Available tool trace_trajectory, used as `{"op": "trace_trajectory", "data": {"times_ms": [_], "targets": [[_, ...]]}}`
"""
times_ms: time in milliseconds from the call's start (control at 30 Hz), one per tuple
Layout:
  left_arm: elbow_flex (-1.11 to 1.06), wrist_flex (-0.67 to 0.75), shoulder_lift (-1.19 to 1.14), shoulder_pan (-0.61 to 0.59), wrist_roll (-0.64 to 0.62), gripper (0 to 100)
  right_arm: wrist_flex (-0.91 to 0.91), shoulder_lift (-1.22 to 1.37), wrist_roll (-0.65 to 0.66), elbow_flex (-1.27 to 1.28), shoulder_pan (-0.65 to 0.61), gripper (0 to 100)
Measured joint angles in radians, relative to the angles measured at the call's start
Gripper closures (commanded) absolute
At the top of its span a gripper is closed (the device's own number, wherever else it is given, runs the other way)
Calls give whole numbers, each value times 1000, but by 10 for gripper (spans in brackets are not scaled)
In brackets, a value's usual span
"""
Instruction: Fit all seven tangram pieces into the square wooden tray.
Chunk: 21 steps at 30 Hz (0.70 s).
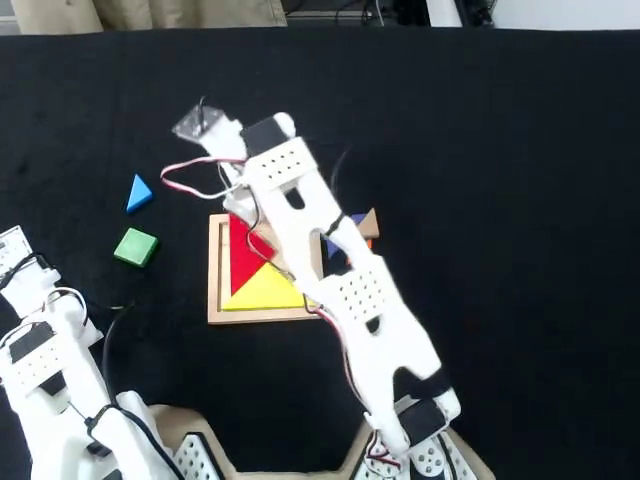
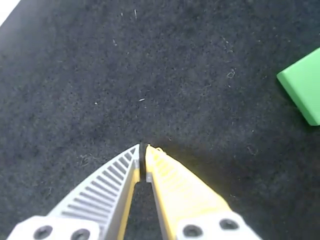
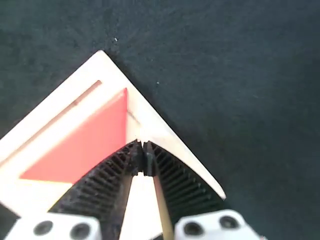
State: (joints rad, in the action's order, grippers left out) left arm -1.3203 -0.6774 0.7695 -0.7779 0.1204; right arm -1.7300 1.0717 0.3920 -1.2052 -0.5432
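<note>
Right wrist view: the right gripper (image 3: 144, 150), closed on nothing, is held over the wooden tray (image 3: 142, 110) beside the red triangle (image 3: 85, 145), which could be dislodged by dragging tips

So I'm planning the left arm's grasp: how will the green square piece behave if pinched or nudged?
The green square piece looks rigid and flat-faced, so it probably won't flex or roll. Lying flat on the black cloth, it seems unlikely to tip. A nudge would likely slide or turn it.
</note>
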Motion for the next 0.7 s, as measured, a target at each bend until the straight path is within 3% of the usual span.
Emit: {"op": "trace_trajectory", "data": {"times_ms": [200, 433, 700], "targets": [[0, 0, 0, 0, 2, 970, 0, -209, 2, 207, 2, 988], [0, 0, 0, 0, 2, 970, 84, -232, 2, 525, 32, 988], [0, 0, 0, 0, 2, 970, 112, -250, 0, 611, -5, 988]]}}
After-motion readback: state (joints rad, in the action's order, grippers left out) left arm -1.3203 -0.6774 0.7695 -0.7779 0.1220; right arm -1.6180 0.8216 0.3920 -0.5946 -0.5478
